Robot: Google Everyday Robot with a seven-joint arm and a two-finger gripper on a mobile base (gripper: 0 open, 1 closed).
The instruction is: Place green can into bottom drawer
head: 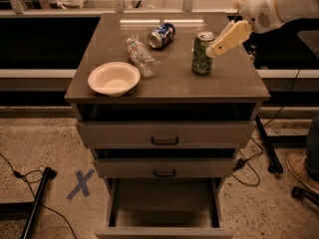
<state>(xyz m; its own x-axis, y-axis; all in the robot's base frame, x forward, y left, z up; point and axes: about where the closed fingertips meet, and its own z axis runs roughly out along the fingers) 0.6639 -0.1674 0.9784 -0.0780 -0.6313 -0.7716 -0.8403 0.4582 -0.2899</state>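
White bowl (113,77), clear bottle (140,58) lying, blue can (161,35) toppled, perhaps tape cross (79,183)

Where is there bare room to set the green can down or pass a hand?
Bottom drawer: open, inside bare. Cabinet top: free between the bowl, the green can and the front edge. Crowded left-centre: bowl, bottle and blue can. End effector sits by the green can's upper right.

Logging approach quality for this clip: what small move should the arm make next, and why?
Probably ease the gripper down and closer to the green can to bracket it. The can stands upright on the cabinet top, not yet grasped, with the gripper beside its top rim. The bottom drawer already stands open, so the pick comes first.
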